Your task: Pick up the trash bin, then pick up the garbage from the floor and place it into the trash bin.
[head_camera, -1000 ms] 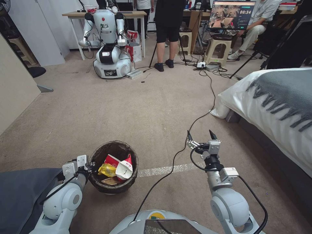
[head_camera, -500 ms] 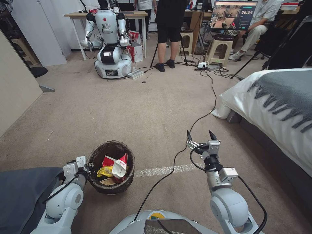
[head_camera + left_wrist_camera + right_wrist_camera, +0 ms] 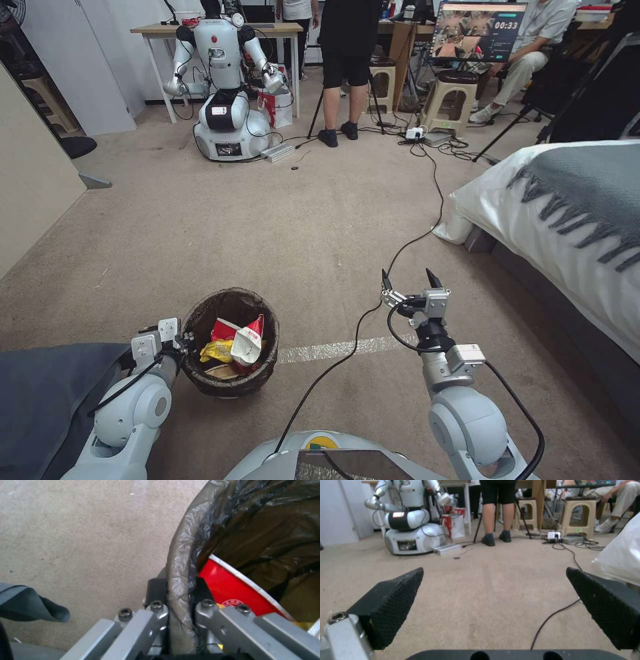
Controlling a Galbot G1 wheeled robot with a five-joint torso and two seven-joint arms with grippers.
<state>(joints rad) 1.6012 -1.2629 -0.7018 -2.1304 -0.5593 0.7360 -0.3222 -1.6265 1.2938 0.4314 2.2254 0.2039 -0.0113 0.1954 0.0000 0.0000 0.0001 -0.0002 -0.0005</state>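
**Bin in hand, floor ahead bare**

From where I stood, the left end effector [image 3: 179, 341] was clamped on the rim of the trash bin [image 3: 231, 343], one finger outside and one inside, pinching the dark bag [image 3: 181, 562] folded over the edge. The bin sat low at about eleven o'clock from the robot's front, just beside its left arm. Inside lay red-and-white cartons [image 3: 250, 337] and a yellow wrapper [image 3: 216, 349]. It looked a light, thin-walled plastic thing, and the liner slick and loose, so I judged a rim pinch could slide or tilt the bin if jolted; the rim was still the only sensible place to hold it.

The right end effector [image 3: 407, 283] hung at about one o'clock with its fingers [image 3: 391, 602] spread wide, holding nothing. A black cable [image 3: 427, 200] trailed across the carpet [image 3: 267, 227] under it. A bed [image 3: 567, 220] stood at two o'clock, another robot [image 3: 223, 87] and a table [image 3: 213, 30] far off at eleven. I saw no litter on the open carpet.
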